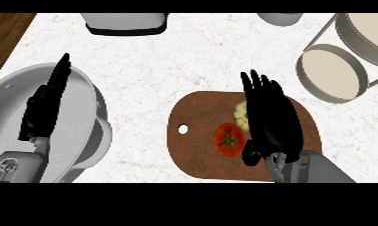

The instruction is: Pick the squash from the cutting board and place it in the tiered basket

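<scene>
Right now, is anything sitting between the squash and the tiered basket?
Nothing visible does: only bare counter lies between the cutting board and the tiered basket at upper right. The right hand hangs over the squash, hiding part of it; the tomato lies away from the basket.

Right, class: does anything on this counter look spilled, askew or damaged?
Nothing stands out. The tomato and the squash, half hidden by the right hand, lie on the cutting board; nothing is spilled.
</scene>
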Tool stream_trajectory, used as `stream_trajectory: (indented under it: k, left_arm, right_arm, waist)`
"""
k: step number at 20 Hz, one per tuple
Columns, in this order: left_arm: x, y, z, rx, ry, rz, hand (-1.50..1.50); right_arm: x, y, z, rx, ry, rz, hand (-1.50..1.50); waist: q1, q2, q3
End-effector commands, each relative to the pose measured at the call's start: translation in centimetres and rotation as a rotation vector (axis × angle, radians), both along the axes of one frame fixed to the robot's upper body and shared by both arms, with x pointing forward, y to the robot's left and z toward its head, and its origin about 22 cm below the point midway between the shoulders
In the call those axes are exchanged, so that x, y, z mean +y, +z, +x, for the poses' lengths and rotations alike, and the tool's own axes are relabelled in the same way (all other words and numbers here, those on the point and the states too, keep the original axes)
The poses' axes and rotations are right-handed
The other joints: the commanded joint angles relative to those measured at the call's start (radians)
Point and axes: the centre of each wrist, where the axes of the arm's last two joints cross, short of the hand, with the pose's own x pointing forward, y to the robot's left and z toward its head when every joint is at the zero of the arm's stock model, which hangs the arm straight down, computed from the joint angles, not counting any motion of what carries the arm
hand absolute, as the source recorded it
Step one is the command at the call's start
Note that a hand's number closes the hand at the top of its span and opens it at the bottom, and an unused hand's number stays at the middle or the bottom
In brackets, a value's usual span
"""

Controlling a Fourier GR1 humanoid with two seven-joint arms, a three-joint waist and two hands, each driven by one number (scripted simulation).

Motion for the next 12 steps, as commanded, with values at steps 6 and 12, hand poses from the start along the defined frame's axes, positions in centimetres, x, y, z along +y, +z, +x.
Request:
stream_trajectory:
  k: [6, 12]
  left_arm:
    - [-0.1, -0.7, -0.8, 0.021, 0.016, -0.016, 0.0]
    - [-0.3, -0.3, 0.9, 0.019, 0.001, -0.013, 0.0]
  right_arm:
    - [1.8, -1.0, -0.7, 0.077, -0.15, -0.114, -1.5]
    - [0.9, -3.3, 0.8, 0.101, -0.183, -0.104, -1.5]
  waist:
    - [0.001, 0.002, -0.004]
    - [-0.003, 0.006, -0.004]
